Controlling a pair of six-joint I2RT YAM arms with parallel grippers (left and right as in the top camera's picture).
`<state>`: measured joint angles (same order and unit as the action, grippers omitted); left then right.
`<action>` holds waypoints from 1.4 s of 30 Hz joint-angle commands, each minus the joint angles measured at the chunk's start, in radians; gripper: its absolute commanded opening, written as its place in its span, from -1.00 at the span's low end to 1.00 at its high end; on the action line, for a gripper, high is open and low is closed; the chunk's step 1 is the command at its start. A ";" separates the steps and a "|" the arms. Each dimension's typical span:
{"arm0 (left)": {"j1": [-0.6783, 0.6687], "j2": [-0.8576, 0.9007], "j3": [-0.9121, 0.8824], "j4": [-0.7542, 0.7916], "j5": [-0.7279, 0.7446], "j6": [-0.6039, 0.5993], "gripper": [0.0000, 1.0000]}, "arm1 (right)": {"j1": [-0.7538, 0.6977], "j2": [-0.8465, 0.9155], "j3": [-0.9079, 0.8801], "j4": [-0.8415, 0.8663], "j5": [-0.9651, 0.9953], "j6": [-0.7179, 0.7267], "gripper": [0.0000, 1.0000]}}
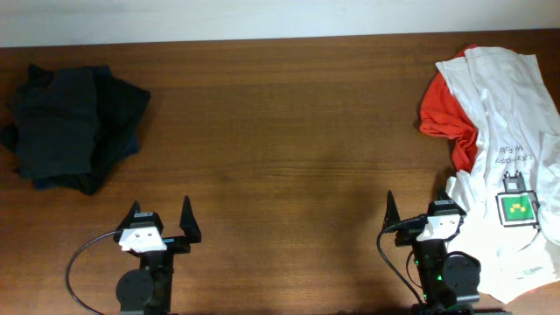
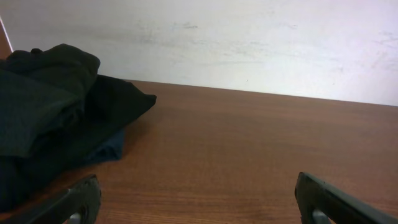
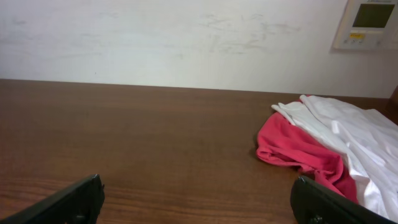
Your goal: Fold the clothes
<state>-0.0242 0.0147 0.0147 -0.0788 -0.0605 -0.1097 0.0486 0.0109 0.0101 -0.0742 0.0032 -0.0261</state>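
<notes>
Overhead: my left gripper (image 1: 160,210) and right gripper (image 1: 416,208) gape empty; white T-shirt (image 1: 512,105) crumpled just right of the latter.

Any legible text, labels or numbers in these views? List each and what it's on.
On the white T-shirt, lines of dark text: too blurred to read.
On its green-and-black square print: no readable characters.
On the wall panel: markings too small to read.

The table (image 1: 289,122) is viewed from straight above and, low, toward the wall (image 2: 249,43) from each wrist, the white T-shirt (image 1: 507,105) being shared overhead and right.
</notes>
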 commanded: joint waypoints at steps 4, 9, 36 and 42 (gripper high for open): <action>-0.004 -0.010 -0.005 0.001 -0.007 0.005 0.98 | 0.003 -0.007 -0.005 -0.007 0.009 0.004 0.97; -0.004 -0.004 -0.005 -0.005 0.047 0.005 0.98 | 0.003 -0.007 -0.005 -0.006 0.005 0.006 0.97; -0.004 0.766 0.649 -0.414 0.170 0.001 0.98 | -0.128 1.093 0.658 -0.502 0.281 0.406 0.98; -0.004 0.766 0.649 -0.414 0.177 0.000 0.98 | -0.303 1.420 0.658 -0.397 0.283 0.431 0.62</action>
<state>-0.0242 0.7807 0.6430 -0.4911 0.0990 -0.1097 -0.2127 1.3590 0.6598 -0.4995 0.2447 0.3733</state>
